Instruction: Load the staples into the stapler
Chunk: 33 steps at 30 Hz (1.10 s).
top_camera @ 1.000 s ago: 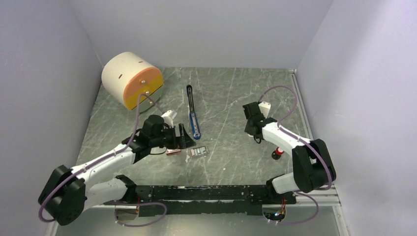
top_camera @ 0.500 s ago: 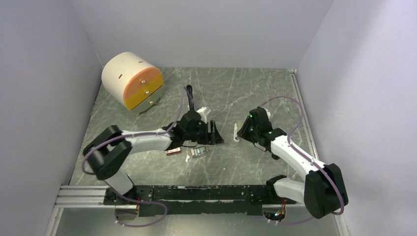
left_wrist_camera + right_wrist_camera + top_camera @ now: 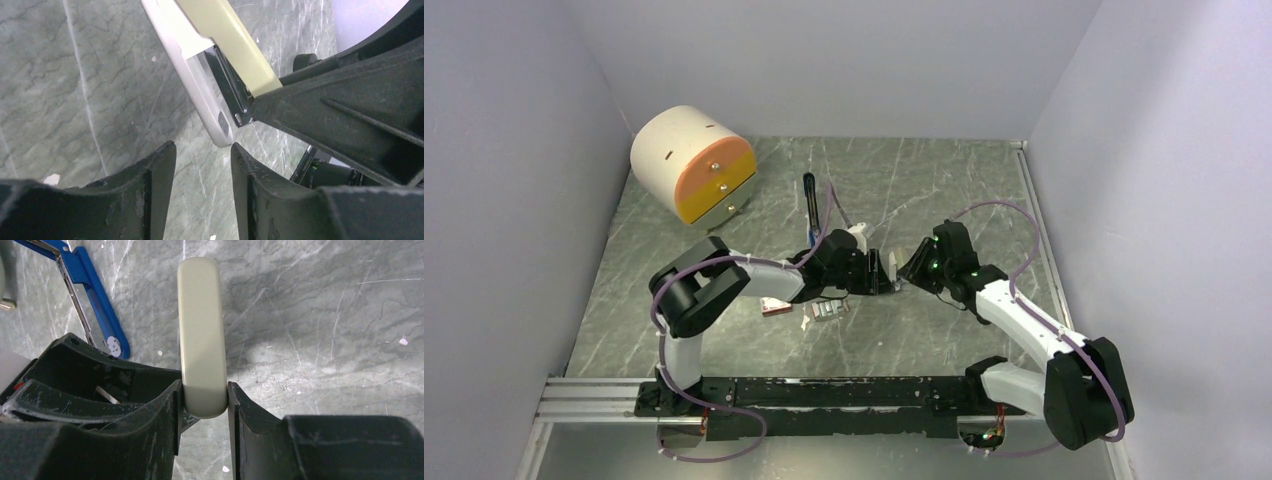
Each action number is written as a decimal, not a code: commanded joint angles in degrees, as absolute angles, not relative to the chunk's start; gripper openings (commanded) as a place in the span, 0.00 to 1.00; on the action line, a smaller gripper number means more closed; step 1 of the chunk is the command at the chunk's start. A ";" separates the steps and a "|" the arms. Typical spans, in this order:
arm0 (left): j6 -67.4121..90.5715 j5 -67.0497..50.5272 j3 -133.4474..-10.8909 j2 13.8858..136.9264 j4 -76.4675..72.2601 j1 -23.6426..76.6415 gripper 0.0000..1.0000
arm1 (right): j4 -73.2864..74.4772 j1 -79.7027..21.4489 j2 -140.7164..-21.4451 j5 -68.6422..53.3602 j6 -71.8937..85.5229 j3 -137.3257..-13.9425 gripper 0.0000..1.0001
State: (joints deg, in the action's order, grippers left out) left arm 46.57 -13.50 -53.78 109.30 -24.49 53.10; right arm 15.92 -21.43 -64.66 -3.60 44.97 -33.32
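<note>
**Grey Table, Two Grippers Meet at a Pale Bar**

Grey stone-look table (image 3: 924,190) fills the floor of a small space with plain pale walls. Both arms reach in to the middle of it, and their tips nearly meet.

The right gripper (image 3: 202,390) is closed on the stapler, a pale beige bar (image 3: 201,330). One black finger presses on each side of the bar's near end. The rest of the bar sticks straight out past the fingers, above the table.

The left gripper (image 3: 201,147) points at the right one. Its two fingers stand part way open with a small gap, and nothing is between them. The end of the bar sits right at the mouth of that gap. I cannot tell if it touches a finger. From here you can see a dark metal strip inside the bar.

The staples (image 3: 826,310) lie flat on the table, a small silvery block, a little to the left of the left gripper and nearer to the arm bases. No gripper touches them. Just past them, further left, lies a little pink-red box (image 3: 774,307).

A bright blue tool lies flat on the table, beyond the right gripper and to its left. Its thin metal arm is swung away from the blue part. It is well apart from the staples.

Farthest off, in the far left corner, sits a big round cream and orange drum (image 3: 692,163).
</note>
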 commanded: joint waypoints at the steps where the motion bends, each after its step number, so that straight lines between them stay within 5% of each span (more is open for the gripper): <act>1: 45.73 -12.30 -56.34 111.07 -28.27 53.48 0.48 | 13.55 -21.28 -64.42 -5.45 45.57 -32.76 0.09; 7: 45.32 -11.41 -57.45 112.10 -28.33 53.51 0.50 | 13.73 -21.27 -64.27 -5.78 45.33 -32.51 0.08; 14: 43.40 -10.90 -57.93 113.24 -27.04 53.52 0.06 | 14.64 -21.27 -63.82 -5.06 43.94 -33.44 0.08; 33: 42.63 -12.79 -57.26 115.47 -23.40 54.46 0.05 | 19.25 -19.87 -67.95 21.41 35.01 -47.50 0.14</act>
State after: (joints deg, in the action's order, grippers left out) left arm 45.01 -11.57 -55.92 113.40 -26.30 52.77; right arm 23.77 -21.45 -65.49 10.15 37.60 -44.16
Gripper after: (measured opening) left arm 0.090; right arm 0.369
